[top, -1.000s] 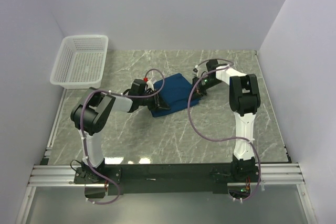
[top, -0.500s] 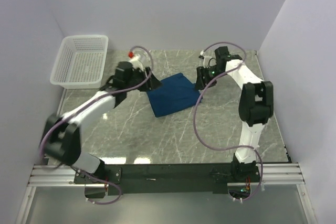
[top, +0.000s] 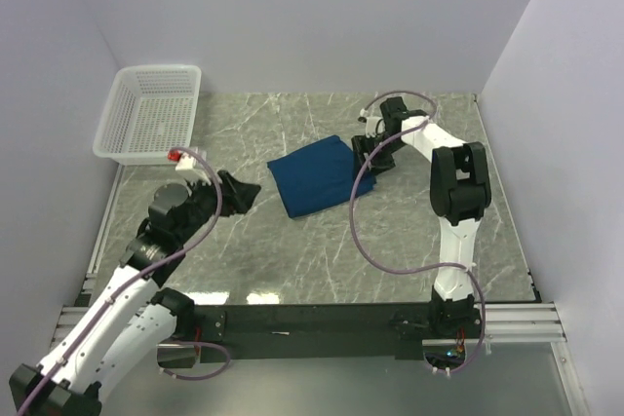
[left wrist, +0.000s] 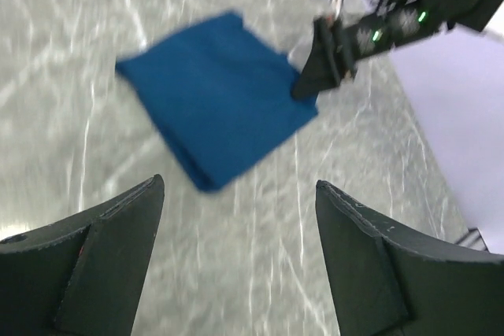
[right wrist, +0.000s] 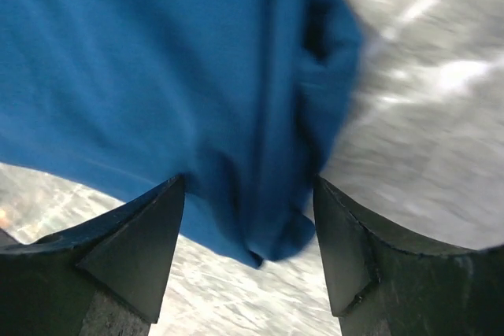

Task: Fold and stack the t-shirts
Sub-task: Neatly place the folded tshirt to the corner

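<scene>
The dark blue t-shirt (top: 314,177) lies folded into a rough square on the marble table, its print hidden; the left wrist view also shows the t-shirt (left wrist: 216,92). My left gripper (top: 244,192) has drawn back to the shirt's left and hangs open over bare marble, nothing between its fingers (left wrist: 102,249). My right gripper (top: 368,161) is open at the shirt's right edge. In the right wrist view a bunched fold of the t-shirt (right wrist: 260,139) lies between the spread fingers (right wrist: 134,249), which do not pinch it.
A white mesh basket (top: 151,112) stands at the back left corner of the table (top: 322,250). White walls close in the left, back and right sides. The black rail with both arm bases (top: 312,323) runs along the near edge.
Both grippers have opened and let go of the shirt. The left arm swung back toward the near left, away from the shirt. The right gripper stays at the shirt's right edge.
</scene>
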Tool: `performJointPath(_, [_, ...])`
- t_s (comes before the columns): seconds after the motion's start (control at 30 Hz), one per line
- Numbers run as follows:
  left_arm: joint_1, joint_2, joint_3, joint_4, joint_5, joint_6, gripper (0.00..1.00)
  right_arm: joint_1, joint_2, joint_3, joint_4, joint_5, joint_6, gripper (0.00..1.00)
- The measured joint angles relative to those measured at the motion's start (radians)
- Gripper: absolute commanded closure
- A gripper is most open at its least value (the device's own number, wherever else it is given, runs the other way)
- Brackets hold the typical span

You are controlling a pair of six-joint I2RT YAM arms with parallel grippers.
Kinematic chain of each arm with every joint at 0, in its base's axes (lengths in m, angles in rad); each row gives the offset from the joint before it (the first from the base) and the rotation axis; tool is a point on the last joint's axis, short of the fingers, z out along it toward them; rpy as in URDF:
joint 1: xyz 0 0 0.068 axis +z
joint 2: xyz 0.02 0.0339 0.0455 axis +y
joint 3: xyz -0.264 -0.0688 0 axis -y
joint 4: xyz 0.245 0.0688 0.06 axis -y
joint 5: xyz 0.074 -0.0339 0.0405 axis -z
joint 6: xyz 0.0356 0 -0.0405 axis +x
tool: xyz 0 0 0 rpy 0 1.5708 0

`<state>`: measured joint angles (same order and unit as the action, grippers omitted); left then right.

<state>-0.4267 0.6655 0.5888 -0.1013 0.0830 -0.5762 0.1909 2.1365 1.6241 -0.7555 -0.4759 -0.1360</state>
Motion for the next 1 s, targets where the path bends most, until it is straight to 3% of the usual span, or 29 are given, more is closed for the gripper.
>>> performJointPath(0.13, [0.000, -0.107, -0.063, -0.077, 0.000, -0.049, 0.17, 0.044, 0.006, 0.006, -0.011, -0.018, 0.008, 0.31])
performJointPath(0.23, [0.000, -0.174, -0.071, -0.109, 0.000, -0.077, 0.17, 0.085, 0.007, -0.003, -0.016, -0.001, 0.011, 0.44])
performJointPath(0.27, [0.000, -0.195, -0.074, -0.114, 0.001, -0.085, 0.17, 0.095, 0.007, -0.007, -0.016, 0.006, 0.012, 0.59])
performJointPath(0.33, [0.000, -0.226, -0.075, -0.122, 0.002, -0.099, 0.17, 0.109, 0.007, -0.009, -0.019, 0.026, 0.011, 0.70])
performJointPath(0.37, [0.000, -0.234, -0.076, -0.125, 0.003, -0.102, 0.17, 0.112, 0.007, -0.009, -0.023, 0.031, 0.013, 0.86])
performJointPath(0.43, [0.001, -0.244, -0.085, -0.130, 0.007, -0.116, 0.17, 0.107, 0.006, -0.008, -0.026, 0.033, 0.014, 1.00])
performJointPath(0.63, [0.001, -0.264, -0.132, -0.158, 0.032, -0.144, 0.17, 0.002, 0.001, -0.010, -0.052, 0.032, 0.006, 1.00])
performJointPath(1.0, [0.001, -0.253, -0.171, -0.106, 0.102, -0.167, 0.17, -0.484, -0.022, -0.011, -0.124, 0.130, -0.155, 1.00])
